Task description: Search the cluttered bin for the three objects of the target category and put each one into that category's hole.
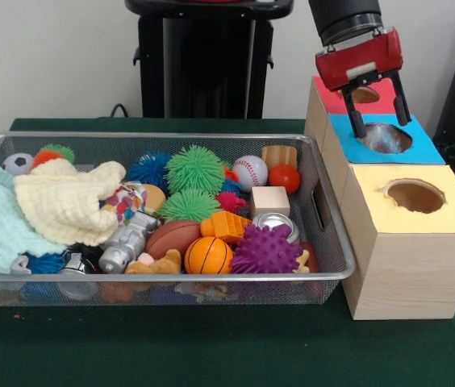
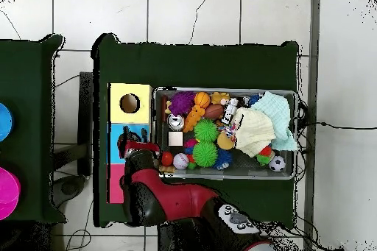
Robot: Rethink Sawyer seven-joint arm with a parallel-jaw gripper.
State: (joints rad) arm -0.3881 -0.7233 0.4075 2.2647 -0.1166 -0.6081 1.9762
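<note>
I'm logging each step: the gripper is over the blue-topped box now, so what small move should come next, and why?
Probably lift straight up and swing back toward the bin. The gripper hangs open over the blue box's hole, nothing between its fingers, and something pale and blurred, just released, is falling through that hole.

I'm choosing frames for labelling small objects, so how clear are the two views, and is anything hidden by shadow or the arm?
Front view: even light, soft shadows; toys in the bin read clearly, and the gripper hangs open over the blue box, its hole showing something pale. Overhead view: toys tiny, the arm covers the red box and part of the blue.
</note>
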